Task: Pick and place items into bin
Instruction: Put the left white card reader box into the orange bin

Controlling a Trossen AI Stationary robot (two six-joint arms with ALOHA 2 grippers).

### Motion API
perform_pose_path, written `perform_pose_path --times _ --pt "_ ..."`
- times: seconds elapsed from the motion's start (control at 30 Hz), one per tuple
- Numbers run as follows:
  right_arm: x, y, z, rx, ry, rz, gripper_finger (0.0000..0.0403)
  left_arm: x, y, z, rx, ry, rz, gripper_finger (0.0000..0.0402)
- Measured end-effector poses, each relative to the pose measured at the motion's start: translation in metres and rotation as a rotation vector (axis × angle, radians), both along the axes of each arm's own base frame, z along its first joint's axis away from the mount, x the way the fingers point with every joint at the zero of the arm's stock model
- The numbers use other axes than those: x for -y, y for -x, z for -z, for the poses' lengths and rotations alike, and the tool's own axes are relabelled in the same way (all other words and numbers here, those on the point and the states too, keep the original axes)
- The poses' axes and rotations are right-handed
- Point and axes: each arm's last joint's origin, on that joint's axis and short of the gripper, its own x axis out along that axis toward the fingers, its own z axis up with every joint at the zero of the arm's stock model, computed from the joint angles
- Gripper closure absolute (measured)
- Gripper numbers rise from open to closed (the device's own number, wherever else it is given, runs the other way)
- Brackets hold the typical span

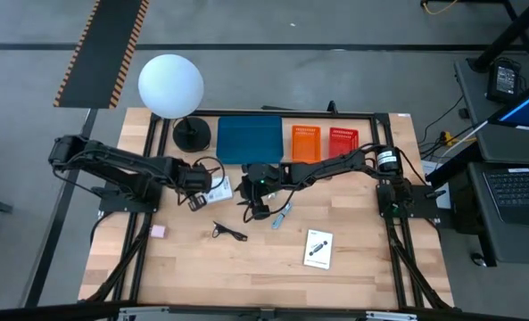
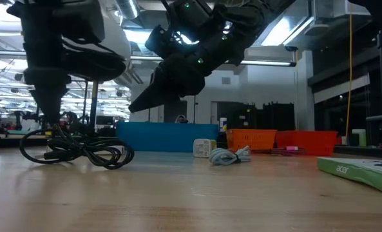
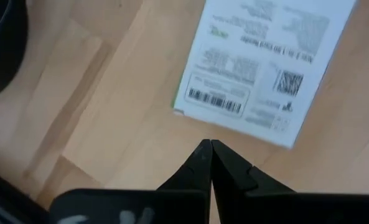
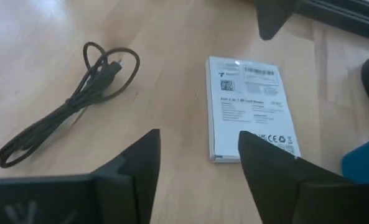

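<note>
While seen from above: dark left gripper (image 1: 195,201), fingers pressed together, beside flat white printed card (image 1: 217,189).
Right wrist: dark right gripper (image 4: 196,163) spread, holding nothing; coiled black cable piece (image 4: 72,102) perhaps unreached.

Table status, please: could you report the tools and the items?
Left tool shut, empty, beside a white card. Right tool open, empty, above the same card, black cable beside it. Blue bin unobstructed.

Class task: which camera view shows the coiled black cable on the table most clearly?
The right wrist view: the black cable lies whole and unobstructed on the wood. The low view shows it edge-on as a flat tangle. The high view shows only a small dark squiggle. The left wrist view misses it.
</note>
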Motion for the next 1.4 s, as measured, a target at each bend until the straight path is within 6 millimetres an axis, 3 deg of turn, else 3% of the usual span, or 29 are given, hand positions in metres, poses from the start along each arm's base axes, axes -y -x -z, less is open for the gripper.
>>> perform_pose_path --times 0.2,0.5,0.97,1.4 --pt "0.0 0.0 0.0 -0.001 0.001 0.0 0.0176 -0.012 -0.001 0.0 0.015 0.0 -0.072 0.0401" --pt "0.0 0.0 0.0 0.0 0.003 -0.002 0.0172 -0.019 -0.007 -0.001 0.086 -0.005 -0.092 0.0401" --pt "0.0 0.0 0.0 0.0 0.002 0.001 0.0172 -0.02 -0.016 0.023 -0.064 -0.001 -0.056 0.0401" --pt "0.0 0.0 0.0 0.0 0.001 0.001 0.0172 -0.03 -0.018 0.025 -0.059 0.006 -0.078 0.04"
